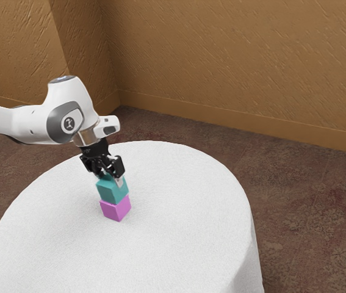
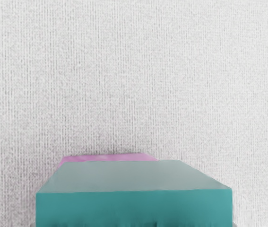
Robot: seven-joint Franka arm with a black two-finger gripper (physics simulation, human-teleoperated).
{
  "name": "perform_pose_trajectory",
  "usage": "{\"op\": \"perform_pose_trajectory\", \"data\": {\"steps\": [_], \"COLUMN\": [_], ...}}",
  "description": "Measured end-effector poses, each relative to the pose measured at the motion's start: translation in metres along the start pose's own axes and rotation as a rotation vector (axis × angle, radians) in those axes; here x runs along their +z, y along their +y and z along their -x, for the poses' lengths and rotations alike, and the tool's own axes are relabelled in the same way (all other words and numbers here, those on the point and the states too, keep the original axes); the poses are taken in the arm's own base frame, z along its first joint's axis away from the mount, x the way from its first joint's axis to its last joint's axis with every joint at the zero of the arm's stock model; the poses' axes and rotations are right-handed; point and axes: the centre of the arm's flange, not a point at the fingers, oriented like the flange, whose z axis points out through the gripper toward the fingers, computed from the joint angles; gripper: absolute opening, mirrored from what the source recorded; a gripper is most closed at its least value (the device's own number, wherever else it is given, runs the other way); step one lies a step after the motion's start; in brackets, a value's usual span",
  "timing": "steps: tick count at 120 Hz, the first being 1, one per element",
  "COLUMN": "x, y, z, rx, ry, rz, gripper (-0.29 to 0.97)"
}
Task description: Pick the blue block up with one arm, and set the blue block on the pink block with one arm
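**Q:** How far along are you?

**A:** Nearest is the round white table (image 1: 179, 256), which takes up the lower half of the exterior view. Left of centre on it stands the pink block (image 1: 115, 209). The blue block (image 1: 111, 190) rests on top of it, touching and nearly square to it. So I judge the pick-up done and the stacking as good as made.

**Q:** And your claw?

**A:** My claw (image 1: 110, 173) sits right at the blue block's top. I cannot tell whether it is clamped on the block or has let go. What I judge is left is to release, if that is not yet done, and lift clear.

**Q:** And the count?

**A:** One blue block, one pink block, one table and one claw. Beyond them are the brown floor (image 1: 307, 189) and the tan wall (image 1: 234, 55) across the top.
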Motion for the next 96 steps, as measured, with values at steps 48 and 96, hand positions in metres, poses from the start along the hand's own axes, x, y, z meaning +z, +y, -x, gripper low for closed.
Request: {"op": "perform_pose_trajectory", "data": {"steps": [48,96], "x": [-0.043,-0.293], "y": [0.009,0.042], "z": [-0.023,0.003], "rx": [0.014,0.202], "ry": [0.087,0.039], "rz": [-0.017,-0.250], "gripper": [0.64,0.67]}}
